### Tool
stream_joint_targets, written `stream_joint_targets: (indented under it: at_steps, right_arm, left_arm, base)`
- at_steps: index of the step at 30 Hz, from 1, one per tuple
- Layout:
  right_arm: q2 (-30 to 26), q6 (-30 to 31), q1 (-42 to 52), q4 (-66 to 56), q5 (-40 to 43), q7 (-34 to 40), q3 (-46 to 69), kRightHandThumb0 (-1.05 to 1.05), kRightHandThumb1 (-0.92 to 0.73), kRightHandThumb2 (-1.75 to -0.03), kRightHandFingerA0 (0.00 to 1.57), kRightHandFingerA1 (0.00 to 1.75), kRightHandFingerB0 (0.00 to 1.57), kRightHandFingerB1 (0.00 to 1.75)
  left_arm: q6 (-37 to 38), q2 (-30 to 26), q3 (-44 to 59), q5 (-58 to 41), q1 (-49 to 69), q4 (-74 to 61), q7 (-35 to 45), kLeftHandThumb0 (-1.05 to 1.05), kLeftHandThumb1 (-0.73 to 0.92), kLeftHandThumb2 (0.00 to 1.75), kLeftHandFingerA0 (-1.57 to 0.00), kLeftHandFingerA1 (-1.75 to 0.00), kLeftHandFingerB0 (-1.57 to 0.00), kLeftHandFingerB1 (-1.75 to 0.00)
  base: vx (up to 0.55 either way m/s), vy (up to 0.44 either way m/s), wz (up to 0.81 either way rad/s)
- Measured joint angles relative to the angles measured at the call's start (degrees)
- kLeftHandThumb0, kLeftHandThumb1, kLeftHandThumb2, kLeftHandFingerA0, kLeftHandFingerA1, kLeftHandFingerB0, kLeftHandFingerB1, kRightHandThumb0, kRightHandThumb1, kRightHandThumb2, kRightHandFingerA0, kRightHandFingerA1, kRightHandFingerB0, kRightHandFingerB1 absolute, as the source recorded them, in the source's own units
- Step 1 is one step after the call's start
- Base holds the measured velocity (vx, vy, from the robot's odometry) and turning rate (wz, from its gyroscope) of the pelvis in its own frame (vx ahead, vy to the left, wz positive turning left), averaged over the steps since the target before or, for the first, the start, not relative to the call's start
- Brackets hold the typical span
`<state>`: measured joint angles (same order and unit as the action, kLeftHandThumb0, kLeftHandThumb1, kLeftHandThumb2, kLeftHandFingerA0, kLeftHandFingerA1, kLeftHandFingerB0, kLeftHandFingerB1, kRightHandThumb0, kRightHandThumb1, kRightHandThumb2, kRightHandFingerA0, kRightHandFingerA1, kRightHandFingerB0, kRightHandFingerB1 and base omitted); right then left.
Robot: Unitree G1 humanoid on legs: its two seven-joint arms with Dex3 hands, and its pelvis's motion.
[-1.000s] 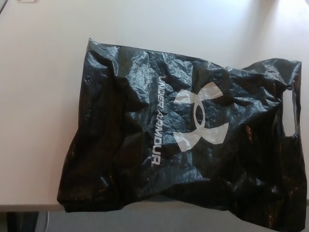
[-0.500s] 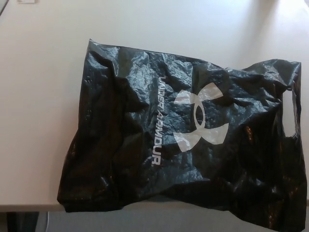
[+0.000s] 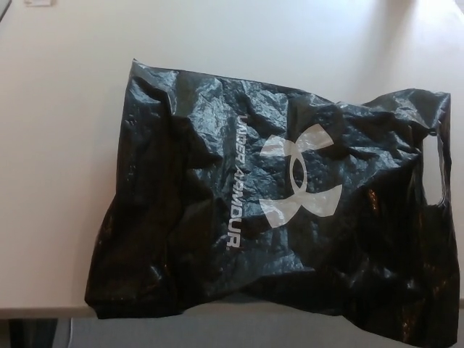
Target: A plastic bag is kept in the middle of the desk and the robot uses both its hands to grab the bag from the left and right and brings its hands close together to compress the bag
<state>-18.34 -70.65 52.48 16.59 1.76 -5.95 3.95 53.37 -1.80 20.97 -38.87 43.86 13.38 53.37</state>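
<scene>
A crumpled black plastic bag (image 3: 275, 217) with a white logo and white lettering lies spread flat across the pale desk (image 3: 65, 145). Its cut-out handle (image 3: 433, 174) is at the right end. The bag's near edge hangs a little over the desk's front edge. Neither of my hands shows in the head view.
The desk's front edge (image 3: 43, 312) runs along the bottom left, with floor below it. A small white object (image 3: 38, 2) sits at the far top left corner. Bare desk surface lies to the left of the bag and behind it.
</scene>
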Motion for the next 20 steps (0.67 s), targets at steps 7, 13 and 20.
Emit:
stream_joint_targets:
  at_steps: [7, 13, 20]
  right_arm:
    - [-0.69, -0.44, -1.33, 1.15, 1.19, -0.99, -0.24, -0.36, -0.58, -1.12, 0.01, 0.50, 0.00, 0.47]
    - [-0.76, -0.45, -1.02, 0.01, 1.41, -1.54, 0.25, -0.36, -0.58, -1.12, 0.01, 0.50, 0.00, 0.47]
    - [-0.68, -0.20, -0.62, -1.33, 1.86, -2.01, 0.65, -0.36, -0.58, -1.12, 0.01, 0.49, 0.00, 0.47]
  left_arm:
    - [0.02, 1.38, -0.04, -0.32, -0.15, -0.36, 0.73, -0.68, 0.83, 0.65, -0.27, -0.33, -0.22, -0.28]
    - [-0.01, 1.51, -0.01, -0.60, -0.67, -0.28, 1.05, -0.69, 0.82, 0.64, -0.30, -0.35, -0.23, -0.29]
    - [-0.02, 1.47, 0.10, -0.61, -1.24, -0.25, 1.01, -0.70, 0.82, 0.64, -0.32, -0.35, -0.24, -0.29]
  base:
    - [0.00, 0.000, 0.00]
    - [0.00, 0.000, 0.00]
    - [0.00, 0.000, 0.00]
